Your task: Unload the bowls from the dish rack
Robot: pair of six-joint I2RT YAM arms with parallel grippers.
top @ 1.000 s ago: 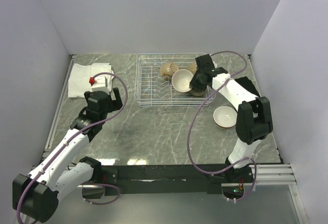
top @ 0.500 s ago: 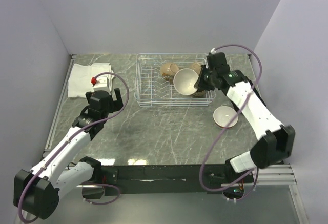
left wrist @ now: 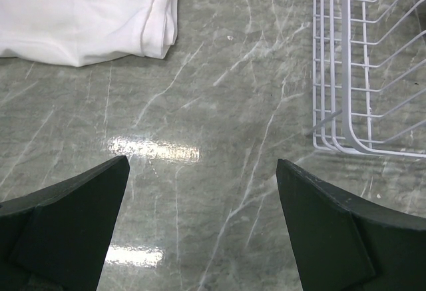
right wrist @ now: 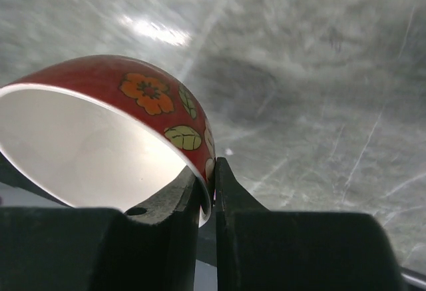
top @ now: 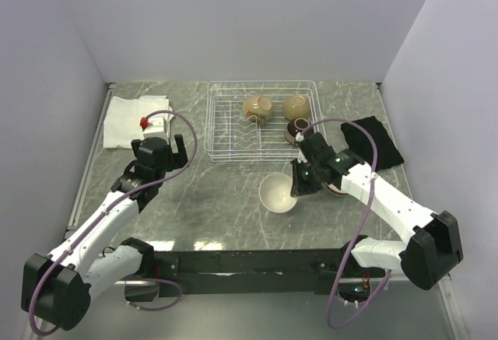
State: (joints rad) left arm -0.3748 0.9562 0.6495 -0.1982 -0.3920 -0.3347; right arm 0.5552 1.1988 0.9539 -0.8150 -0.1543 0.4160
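Two tan bowls (top: 257,106) and one dark bowl (top: 296,131) sat in the dish rack (top: 232,126) at upper centre of the overhead frame, the tan pair along its far side and the dark one at its right edge. My right end effector (top: 299,181) was pinched nearly closed on the rim of the red flowered bowl (top: 277,194). That bowl was tilted with its cream inside showing, below the rack over the worktop (top: 226,192). My left end effector (top: 161,145) was spread wide and held nothing, near the white cloth (top: 128,118) at left.

The top camera is looking down over the whole table (top: 226,196); 2 wrist cameras are facing it closely, the left one sharing the dish rack (left wrist: 366,64).
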